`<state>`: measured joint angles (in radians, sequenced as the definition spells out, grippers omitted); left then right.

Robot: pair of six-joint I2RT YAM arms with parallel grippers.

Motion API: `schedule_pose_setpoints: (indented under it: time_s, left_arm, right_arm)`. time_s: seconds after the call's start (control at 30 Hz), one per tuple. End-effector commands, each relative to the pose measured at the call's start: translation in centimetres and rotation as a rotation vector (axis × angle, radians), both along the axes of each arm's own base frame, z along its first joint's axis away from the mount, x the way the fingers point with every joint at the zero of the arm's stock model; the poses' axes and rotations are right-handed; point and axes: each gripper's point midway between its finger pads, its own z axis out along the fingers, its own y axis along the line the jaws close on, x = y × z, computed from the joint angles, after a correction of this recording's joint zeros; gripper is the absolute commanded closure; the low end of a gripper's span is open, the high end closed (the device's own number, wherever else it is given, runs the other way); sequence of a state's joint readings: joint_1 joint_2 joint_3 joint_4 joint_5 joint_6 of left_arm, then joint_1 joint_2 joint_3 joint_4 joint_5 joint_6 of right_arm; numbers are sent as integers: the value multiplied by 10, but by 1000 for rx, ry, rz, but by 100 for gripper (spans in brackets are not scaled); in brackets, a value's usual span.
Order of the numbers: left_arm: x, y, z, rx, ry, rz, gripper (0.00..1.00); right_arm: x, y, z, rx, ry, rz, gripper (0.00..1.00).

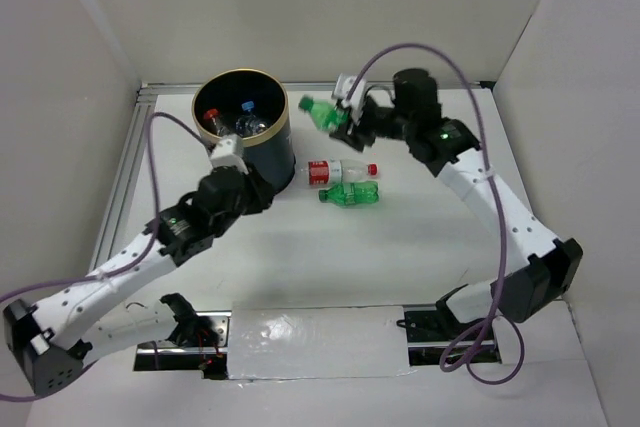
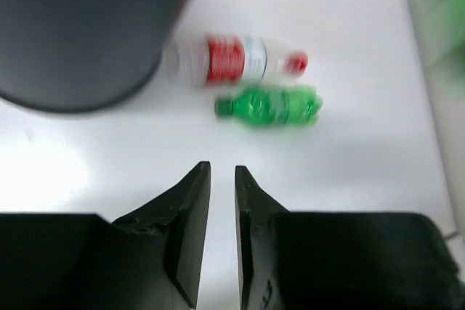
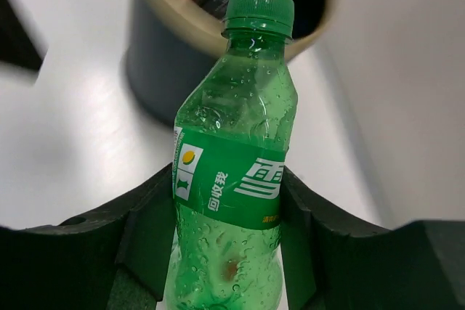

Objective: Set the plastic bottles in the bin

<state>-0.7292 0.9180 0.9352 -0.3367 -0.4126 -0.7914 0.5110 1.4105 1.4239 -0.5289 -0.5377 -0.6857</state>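
Now | right gripper (image 1: 343,115) clamps green bottle (image 3: 232,179) | beside bin rim (image 1: 287,107)

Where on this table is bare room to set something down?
The widest bare patch is the table's middle, between the lying green bottle and the near white panel. It is crowded between the bin and the right tool with its held green bottle, around the red-labelled bottle.

1 bin (image 1: 278,159), 2 green bottles (image 1: 322,113) (image 1: 350,194), 1 red-label bottle (image 1: 340,169), min. 2 more btls (image 1: 246,123) in bin.
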Motion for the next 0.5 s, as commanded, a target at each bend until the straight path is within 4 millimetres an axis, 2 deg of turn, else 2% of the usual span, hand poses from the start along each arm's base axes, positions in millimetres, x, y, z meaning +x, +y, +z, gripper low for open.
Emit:
schedule_pose_setpoints:
  time_s: [0.0,0.03,0.07,0.1,0.13,0.17,0.2,0.23,0.27,0.3,0.33,0.37,0.4,0.43,0.47]
  left_arm:
    - [-5,-41,-31,-119,86,-98,68]
    - [-14,-61,-31,-130,97,-214,62]
    - [-15,-70,-36,-134,96,-260,53]
    - [-23,-88,-49,-122,111,-329,42]
    - [-24,-104,-41,-160,80,-379,30]
    - [-21,-108,-48,-166,104,-370,12]
    - [-22,-117,-48,-181,127,-381,9]
    - [-17,-123,-66,-163,177,-369,8]
    - [-17,-129,-70,-177,191,-369,7]
    - [-12,-134,-68,-231,215,-333,6]
    - [-8,-140,-80,-243,252,-315,6]
    - [-11,-147,-85,-305,309,-283,5]
    - [-7,-153,-85,-338,336,-260,5]
    - [-9,-158,-94,-354,374,-235,5]
    - [-3,-164,-104,-416,444,-165,3]
  right_arm:
    - [34,-2,87,171,-203,-72,89]
    - [41,1,99,215,-218,-74,88]
    - [45,7,121,261,-257,-57,86]
    - [51,14,129,288,-265,-42,84]
    - [68,32,122,314,-245,-29,84]
    - [71,46,120,359,-171,-10,84]
    - [72,62,148,407,-192,13,82]
    - [92,84,114,386,-86,24,81]
    - [96,98,112,402,-40,40,81]
    - [91,114,140,441,-74,76,80]
    - [106,134,112,422,-18,80,77]
    - [108,142,131,456,-48,84,73]
    - [110,150,129,464,-39,91,69]
    - [118,165,102,439,18,91,43]
    - [124,166,98,442,37,68,28]
